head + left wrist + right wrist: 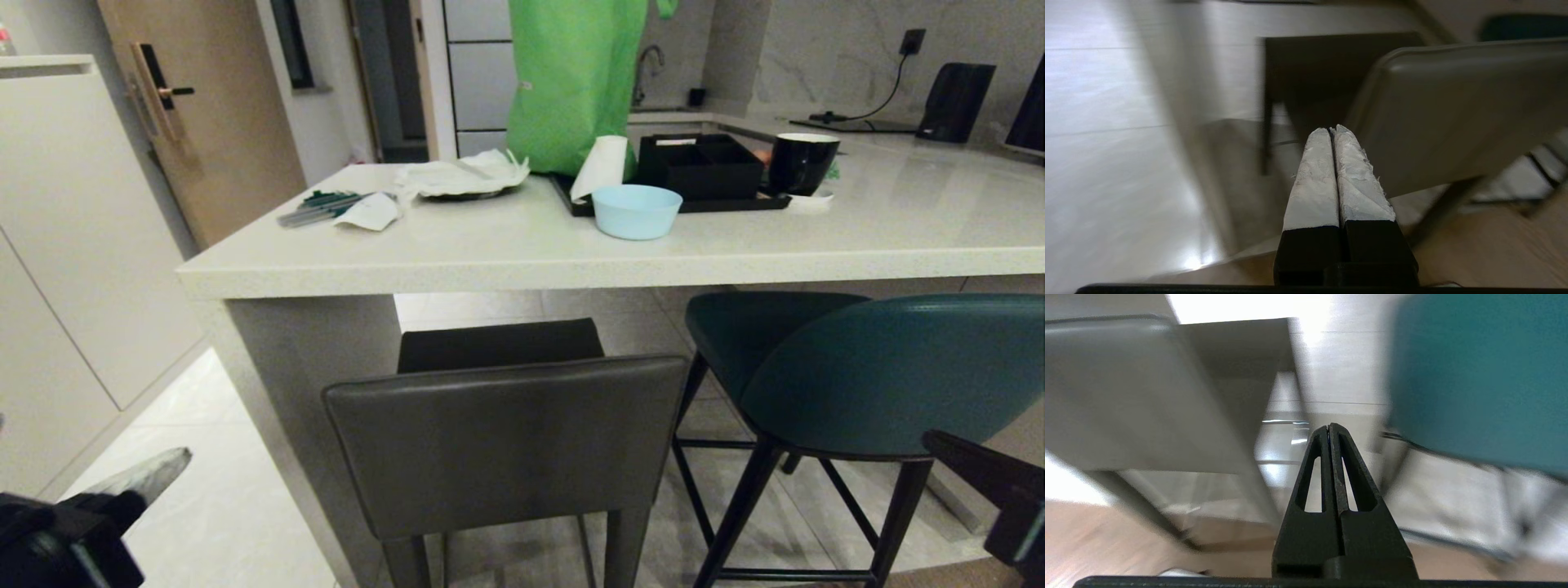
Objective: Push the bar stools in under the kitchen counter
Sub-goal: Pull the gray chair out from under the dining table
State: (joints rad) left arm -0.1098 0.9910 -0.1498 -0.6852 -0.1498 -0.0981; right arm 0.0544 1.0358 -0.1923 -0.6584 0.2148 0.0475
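Two bar stools stand at the kitchen counter (522, 265). The dark grey boxy stool (506, 441) is in front of me, its seat partly under the slab. The teal stool (890, 371) stands to its right, its seat front under the slab's edge. My left gripper (167, 465) sits low at the left, shut with nothing in it, short of the grey stool's back (1453, 106). My left gripper (1333, 130) shows white-wrapped fingers pressed together. My right gripper (939, 441) is low at the right, near the teal stool's back (1478, 375). My right gripper (1328, 426) is shut and empty, between both stools.
On the counter lie a pale blue bowl (636, 211), a black tray with boxes (698, 167), a black mug (802, 162), a green bag (575, 82), papers and cutlery (326, 208). A tall white cabinet (57, 229) stands at the left across a strip of pale tiled floor (204, 506).
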